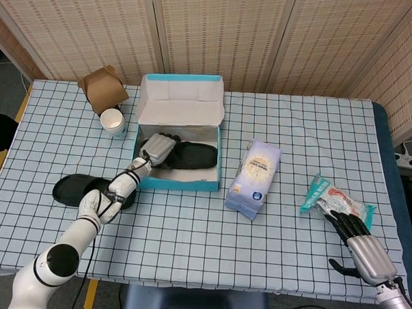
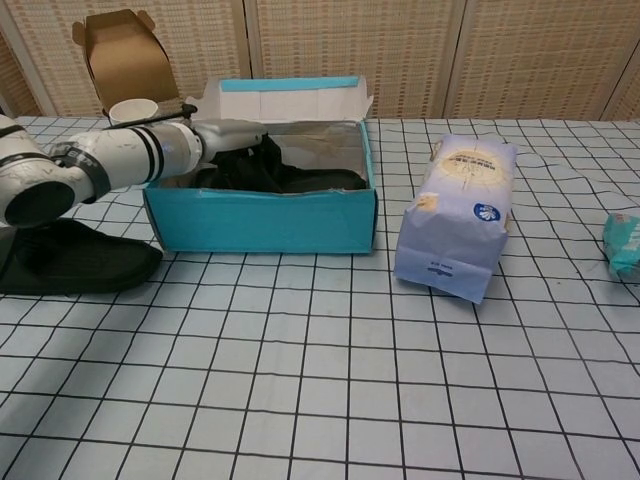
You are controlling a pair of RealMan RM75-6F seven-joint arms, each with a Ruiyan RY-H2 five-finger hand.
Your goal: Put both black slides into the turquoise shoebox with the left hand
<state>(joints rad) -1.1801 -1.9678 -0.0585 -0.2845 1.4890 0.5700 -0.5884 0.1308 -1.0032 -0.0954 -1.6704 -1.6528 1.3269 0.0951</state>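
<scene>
The left robot hand (image 1: 156, 147) is reaching into the shoebox (image 1: 176, 183), fingers curling on the slide (image 1: 192, 154) lying inside, while the second slide (image 1: 71, 187) is waiting on the surface (image 1: 189, 229) outside; pulling back without letting go could be dragging the light box along.

I see a table (image 1: 276, 123) under a pale cloth (image 1: 189, 222) gridded in black lines. Behind it, folding screens (image 1: 218, 32) of woven tan panels close off the room. Light falls even, without hard shadows.
</scene>
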